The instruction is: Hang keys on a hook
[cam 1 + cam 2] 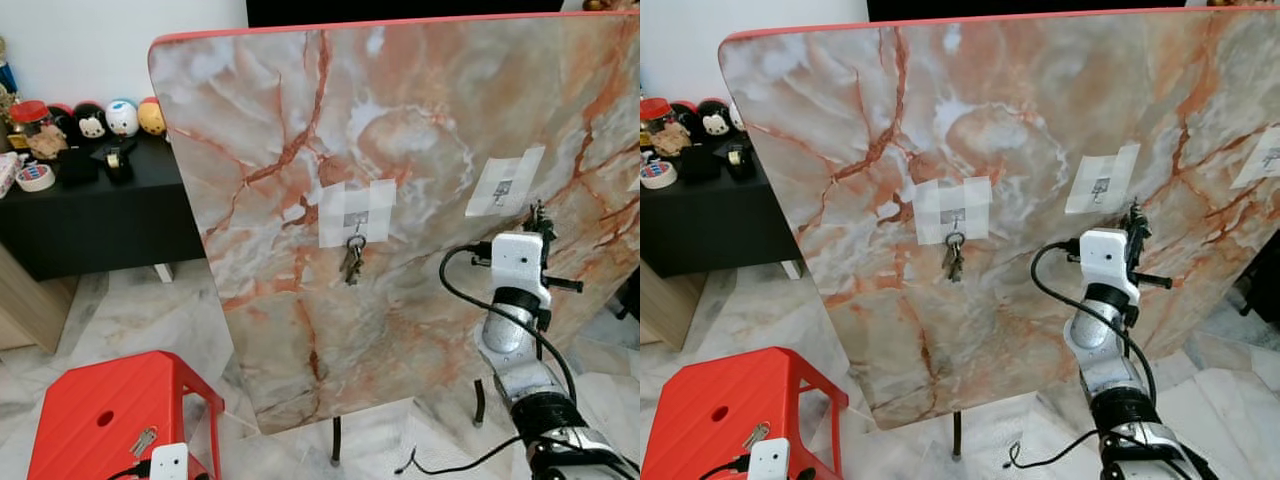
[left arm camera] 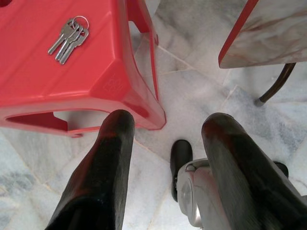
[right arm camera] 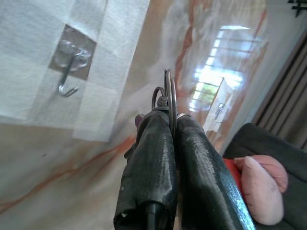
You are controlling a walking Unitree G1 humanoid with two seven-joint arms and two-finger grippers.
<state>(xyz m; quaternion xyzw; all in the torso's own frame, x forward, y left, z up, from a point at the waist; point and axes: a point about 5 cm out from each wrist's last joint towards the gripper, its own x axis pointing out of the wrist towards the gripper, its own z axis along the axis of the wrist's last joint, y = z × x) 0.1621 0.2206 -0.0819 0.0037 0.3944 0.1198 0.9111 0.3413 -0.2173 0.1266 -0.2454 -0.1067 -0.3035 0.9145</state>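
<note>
An upright marble board (image 1: 400, 110) carries hooks fixed under white tape. A bunch of keys (image 1: 352, 264) hangs from the left hook (image 1: 355, 219). The middle hook (image 1: 503, 187) is bare. My right gripper (image 1: 540, 217) is raised just below and right of that hook, shut on a key ring (image 3: 168, 91) that pokes out past its fingertips; the hook (image 3: 67, 65) is a short way off. Down low, my left gripper (image 2: 165, 129) is open beside a red stool (image 1: 100, 410). Another bunch of keys (image 2: 70, 34) lies on the stool top.
A black cabinet (image 1: 90, 215) with toys, a jar and tape rolls stands at the back left. The board's thin legs (image 1: 336, 442) and a loose cable (image 1: 440, 462) are on the marble floor. A third taped hook (image 1: 1270, 158) sits at the board's right edge.
</note>
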